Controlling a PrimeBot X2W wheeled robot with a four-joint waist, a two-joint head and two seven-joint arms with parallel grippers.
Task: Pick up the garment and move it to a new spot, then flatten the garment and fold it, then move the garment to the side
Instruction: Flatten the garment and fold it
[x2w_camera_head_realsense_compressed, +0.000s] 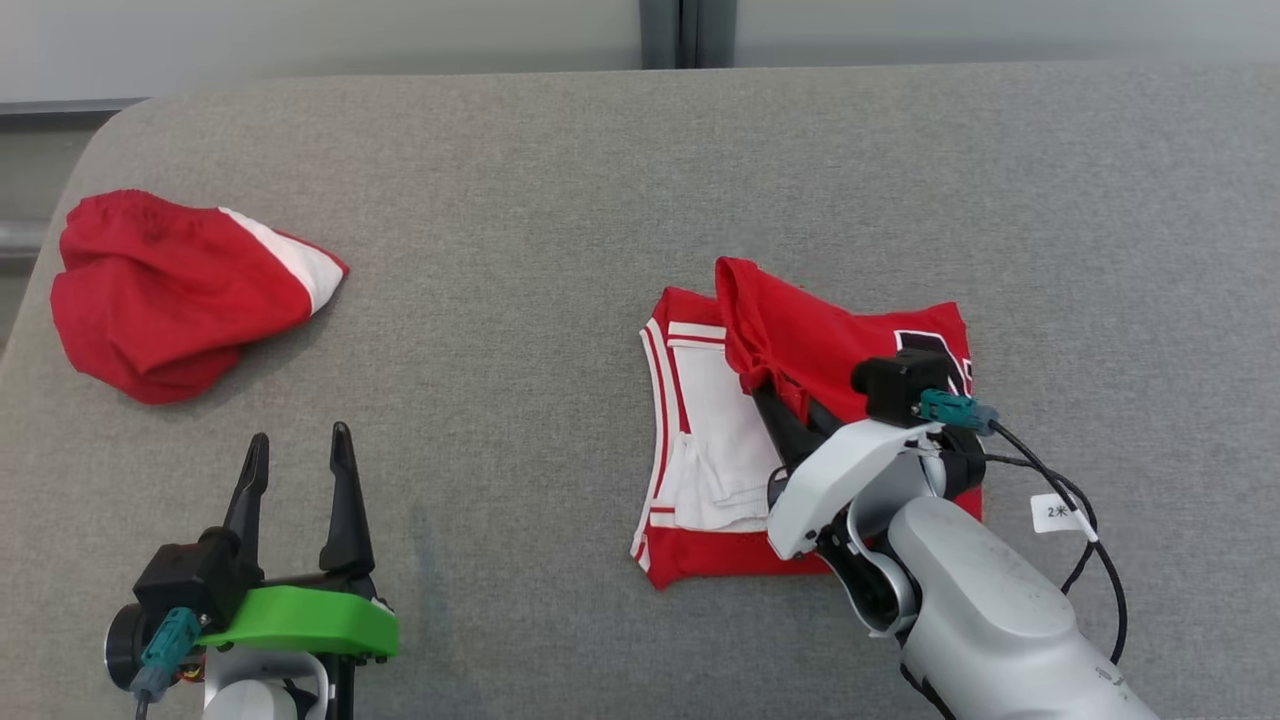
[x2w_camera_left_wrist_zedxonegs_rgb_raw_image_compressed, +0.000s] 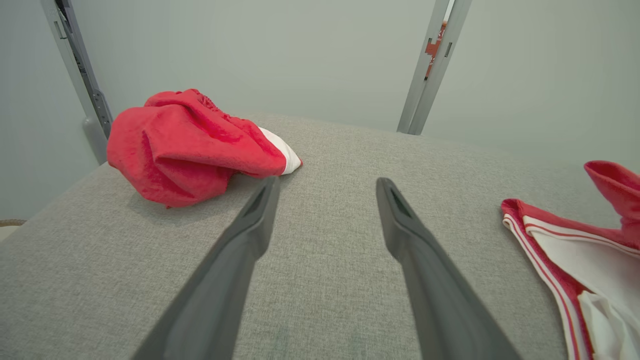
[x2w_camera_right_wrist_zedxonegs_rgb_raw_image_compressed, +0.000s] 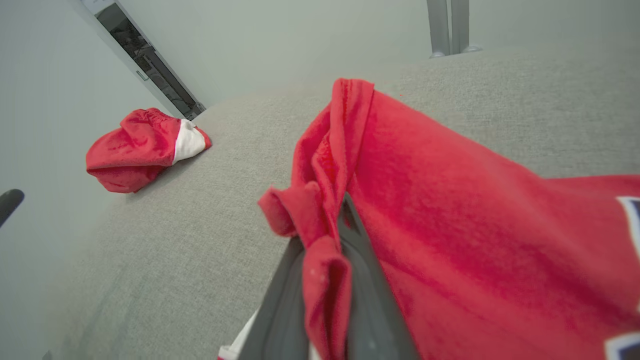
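Garment (x2w_camera_head_realsense_compressed: 830, 335), a red and white jersey, lies partly folded on the grey tabletop (x2w_camera_head_realsense_compressed: 560, 180). The right gripper (x2w_camera_head_realsense_compressed: 757, 388) is clamped on a red fold near the garment's left side, and that fold stands up off the white panel beneath it. The left gripper (x2w_camera_head_realsense_compressed: 300, 433) has its fingers wide apart and holds nothing, over bare tabletop well left of the garment. A crumpled red cloth (x2w_camera_head_realsense_compressed: 170, 290) lies farther left again.

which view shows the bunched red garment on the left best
Head view: the bunched red garment lies whole, seen from above. Left wrist view shows it near but side-on; right wrist view, small and distant.
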